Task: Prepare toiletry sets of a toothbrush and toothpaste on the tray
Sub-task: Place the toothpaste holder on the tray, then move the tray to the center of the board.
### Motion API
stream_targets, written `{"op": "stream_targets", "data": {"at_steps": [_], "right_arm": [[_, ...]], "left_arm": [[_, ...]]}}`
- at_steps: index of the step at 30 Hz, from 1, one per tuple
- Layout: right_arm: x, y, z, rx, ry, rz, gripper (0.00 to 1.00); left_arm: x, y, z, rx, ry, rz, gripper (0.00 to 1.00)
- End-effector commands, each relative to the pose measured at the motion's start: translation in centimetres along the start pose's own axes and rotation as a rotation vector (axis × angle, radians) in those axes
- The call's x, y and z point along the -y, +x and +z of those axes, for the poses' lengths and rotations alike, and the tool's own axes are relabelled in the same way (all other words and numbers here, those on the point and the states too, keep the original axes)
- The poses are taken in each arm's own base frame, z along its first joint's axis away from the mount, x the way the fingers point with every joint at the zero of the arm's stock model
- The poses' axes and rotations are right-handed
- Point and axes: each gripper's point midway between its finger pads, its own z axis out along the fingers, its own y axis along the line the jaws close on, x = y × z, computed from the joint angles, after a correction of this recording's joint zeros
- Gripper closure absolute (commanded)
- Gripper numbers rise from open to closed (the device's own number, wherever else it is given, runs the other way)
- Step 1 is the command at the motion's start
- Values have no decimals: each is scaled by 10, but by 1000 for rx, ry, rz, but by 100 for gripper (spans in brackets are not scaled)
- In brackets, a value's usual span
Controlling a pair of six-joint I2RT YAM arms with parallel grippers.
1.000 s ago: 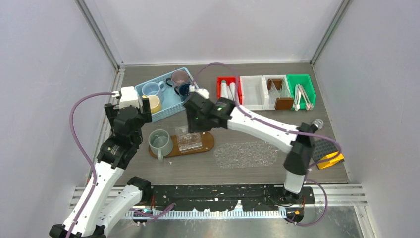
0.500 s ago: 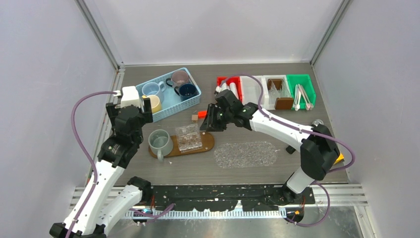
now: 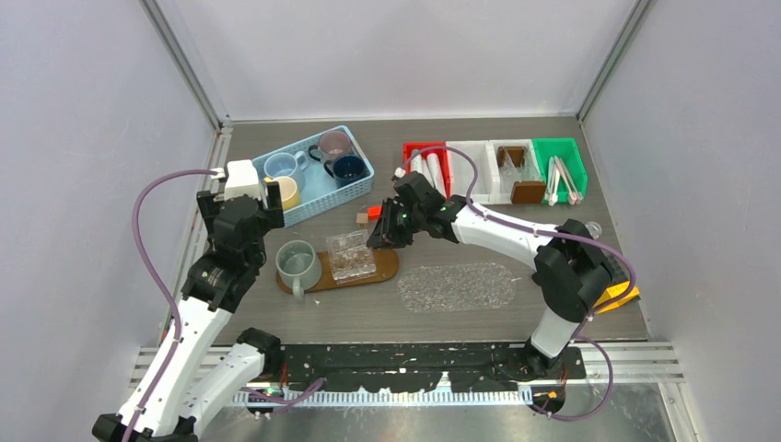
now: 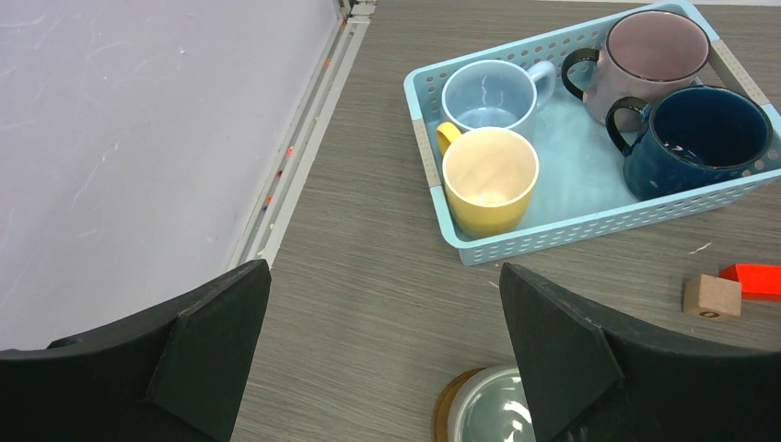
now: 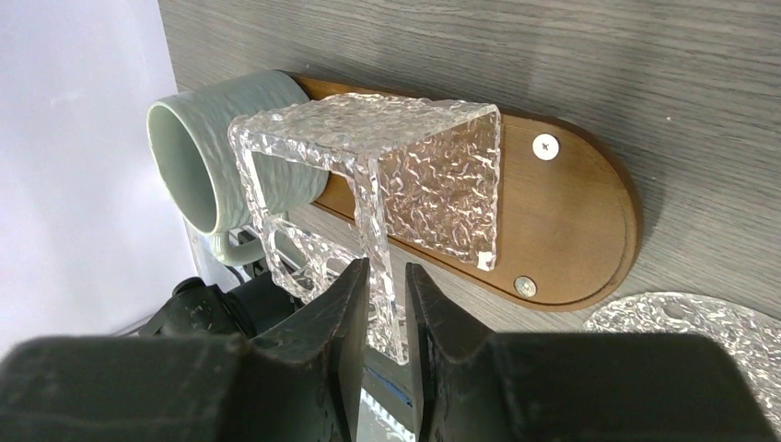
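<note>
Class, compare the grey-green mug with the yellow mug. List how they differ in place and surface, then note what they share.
The grey-green mug stands on the wooden tray; the yellow mug sits in the blue basket. In the right wrist view the grey-green mug's outer wall looks rippled; in the left wrist view the yellow mug's looks smooth. Both are upright, look empty, and have one handle.

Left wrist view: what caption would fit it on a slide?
Open left claw hovers near a blue basket holding four mugs.
</note>
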Motion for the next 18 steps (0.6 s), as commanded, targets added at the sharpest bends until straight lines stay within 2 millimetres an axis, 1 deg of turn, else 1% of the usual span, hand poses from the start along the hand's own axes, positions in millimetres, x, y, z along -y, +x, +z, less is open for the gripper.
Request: {"op": "stream_targets", "data": {"at_steps": [1, 9, 18], "right_arm": [[-13, -2, 3, 2, -64, 3, 74], [-20, 7, 5, -28, -95, 18, 81], [-31, 23, 12, -71, -113, 28, 85]], "left_arm": [[-2, -8, 1, 32, -6, -26, 0], [-2, -8, 1, 31, -8, -26, 0], [-3, -8, 1, 34, -8, -29, 0]]}}
